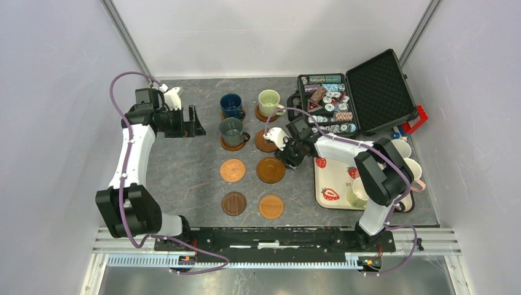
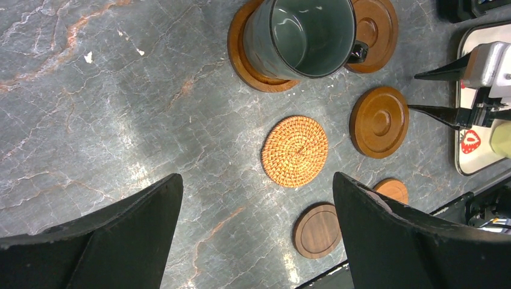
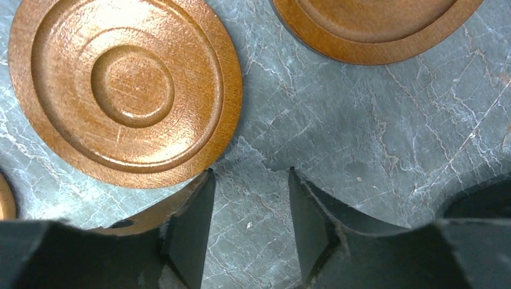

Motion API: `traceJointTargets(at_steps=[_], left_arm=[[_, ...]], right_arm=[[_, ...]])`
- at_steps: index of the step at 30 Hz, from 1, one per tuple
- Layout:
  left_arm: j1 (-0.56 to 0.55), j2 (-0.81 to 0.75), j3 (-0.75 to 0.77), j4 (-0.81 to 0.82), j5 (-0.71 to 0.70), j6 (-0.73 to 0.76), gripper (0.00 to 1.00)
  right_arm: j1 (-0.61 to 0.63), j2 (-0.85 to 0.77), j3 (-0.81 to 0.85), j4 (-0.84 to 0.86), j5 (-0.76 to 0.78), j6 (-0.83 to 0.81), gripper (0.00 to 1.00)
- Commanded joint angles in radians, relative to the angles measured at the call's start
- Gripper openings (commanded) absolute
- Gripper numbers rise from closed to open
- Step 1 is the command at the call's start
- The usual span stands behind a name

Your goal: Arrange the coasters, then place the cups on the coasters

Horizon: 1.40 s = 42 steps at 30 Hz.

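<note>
Wooden coasters lie in two columns on the grey table. A dark blue cup (image 1: pixel 231 106), a pale green cup (image 1: pixel 269 102) and a grey-green cup (image 1: pixel 232 131) each stand on a coaster. A woven coaster (image 1: pixel 232 170), a ringed brown coaster (image 1: pixel 270 169), a dark one (image 1: pixel 233 203) and an orange one (image 1: pixel 271 206) are bare. My right gripper (image 3: pixel 250 174) is open over bare table, its left finger at the rim of the ringed coaster (image 3: pixel 126 90). My left gripper (image 2: pixel 258 180) hangs wide open and empty, left of the grey-green cup (image 2: pixel 307 36).
A strawberry-print tray (image 1: pixel 332 184) at the right holds more cups (image 1: pixel 402 147), partly hidden by my right arm. An open black case (image 1: pixel 353 101) of poker chips stands at the back right. Another coaster (image 1: pixel 264 144) lies half under my right wrist.
</note>
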Motion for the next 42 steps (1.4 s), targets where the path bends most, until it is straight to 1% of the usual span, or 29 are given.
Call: traceJointTargets(at_steps=[1,4,6,9,11,15,17,21,25,28,30,32,36,39,42], left_arm=[[0.006,-0.033,0.009,-0.009,0.013,0.061,1.0],[0.005,-0.031,0.014,-0.02,0.032,0.085,1.0],[0.005,-0.032,0.014,-0.02,0.042,0.1,1.0],[0.001,-0.035,0.011,-0.02,0.076,0.115,1.0],[-0.004,-0.032,0.01,-0.02,0.097,0.122,1.0],[-0.022,-0.021,0.008,-0.02,0.114,0.146,1.0],[-0.032,-0.015,0.013,-0.02,0.114,0.156,1.0],[-0.056,0.009,0.035,-0.02,0.115,0.166,1.0],[-0.09,0.024,0.069,-0.02,0.127,0.157,1.0],[-0.133,0.039,0.083,-0.021,0.119,0.157,1.0],[-0.154,0.051,0.092,-0.02,0.114,0.154,1.0],[-0.185,0.063,0.1,-0.02,0.112,0.148,1.0],[-0.215,0.066,0.107,-0.005,0.107,0.128,1.0],[-0.249,0.068,0.122,-0.005,0.095,0.122,1.0],[-0.285,0.072,0.127,-0.005,0.078,0.12,1.0]], right_arm=[[-0.003,-0.082,0.041,-0.027,-0.013,0.015,0.59],[-0.036,-0.133,0.123,-0.089,-0.019,0.02,0.68],[-0.063,-0.156,0.208,-0.171,-0.021,0.002,0.76],[-0.12,-0.179,0.336,-0.303,-0.061,-0.048,0.89],[-0.165,-0.195,0.395,-0.36,-0.053,-0.064,0.98],[-0.288,-0.267,0.444,-0.436,-0.055,-0.14,0.98],[-0.379,-0.277,0.492,-0.533,-0.086,-0.184,0.98],[-0.604,-0.268,0.599,-0.726,-0.158,-0.31,0.98],[-0.842,-0.292,0.64,-0.845,-0.178,-0.482,0.92],[-1.029,-0.296,0.631,-0.925,-0.193,-0.639,0.89],[-1.145,-0.321,0.577,-0.927,-0.19,-0.734,0.89],[-1.224,-0.366,0.497,-0.927,-0.163,-0.857,0.88],[-1.351,-0.449,0.327,-0.927,-0.124,-1.051,0.87],[-1.43,-0.524,0.194,-0.927,-0.106,-1.143,0.86],[-1.5,-0.581,0.101,-0.927,-0.1,-1.209,0.85]])
